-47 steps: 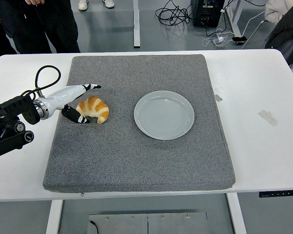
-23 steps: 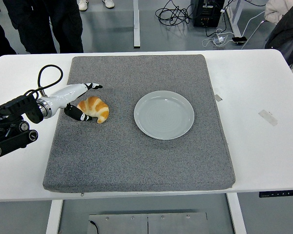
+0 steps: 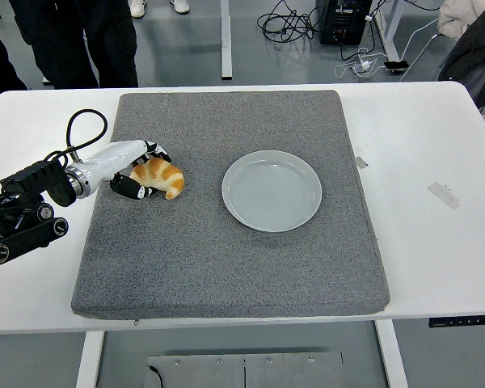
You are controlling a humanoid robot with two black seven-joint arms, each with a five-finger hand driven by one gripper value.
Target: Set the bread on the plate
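A golden croissant (image 3: pixel 161 175) lies on the left part of the grey mat (image 3: pixel 226 267). My left hand (image 3: pixel 142 170) has its fingers curled around the croissant's left end, thumb below and fingers over the top. The bread still rests on the mat. An empty pale grey plate (image 3: pixel 272 190) sits to the right of it, near the mat's middle, about a plate's width away. My right arm does not show.
The mat covers most of the white table (image 3: pixel 436 242). A black cable loops over my left forearm (image 3: pixel 81 129). A strip of tape (image 3: pixel 443 195) lies on the table at the right. People's legs (image 3: pixel 73 40) stand beyond the far left edge.
My left hand has slid slightly right and closed: the fingers that pointed straight out over the croissant now curl down onto it. The croissant has shifted a little up and right.
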